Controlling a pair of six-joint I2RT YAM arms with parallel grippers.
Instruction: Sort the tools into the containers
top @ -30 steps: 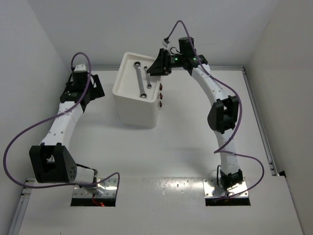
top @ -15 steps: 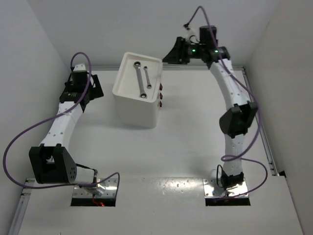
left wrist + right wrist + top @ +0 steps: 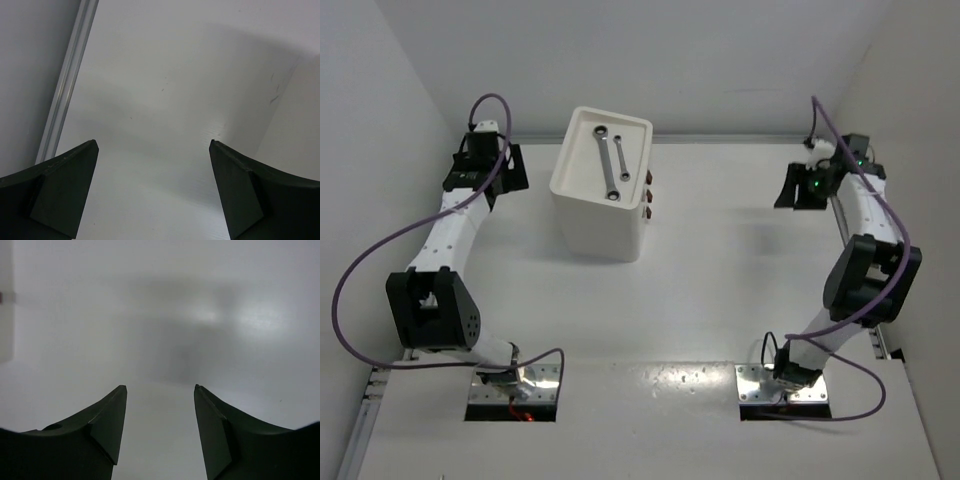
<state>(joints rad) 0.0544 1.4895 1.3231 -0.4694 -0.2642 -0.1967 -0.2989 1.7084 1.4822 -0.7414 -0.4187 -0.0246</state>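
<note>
The white cabinet (image 3: 592, 220) stands at the back left of the table. Two slim silver wrenches, a long one (image 3: 607, 160) and a short one (image 3: 623, 160), lie in its rimmed tray top (image 3: 563, 172). Small dark red drawer handles (image 3: 647, 196) show on its right face. My left gripper (image 3: 515, 168) hangs open left of the cabinet, with only bare table between its fingers (image 3: 152, 145). My right gripper (image 3: 788, 188) is far right, well away from the cabinet, open and empty (image 3: 160, 387). No other tools are in view.
White walls close in at the left, back and right. A metal rail (image 3: 857, 270) runs along the table's right edge, and another rail (image 3: 65, 95) lies by my left gripper. The cabinet's side (image 3: 300, 130) is to the right of the left fingers.
My right arm has swung away from over the cabinet's tray to the far right of the table, its jaws widening. The left arm has shifted slightly toward the back.
</note>
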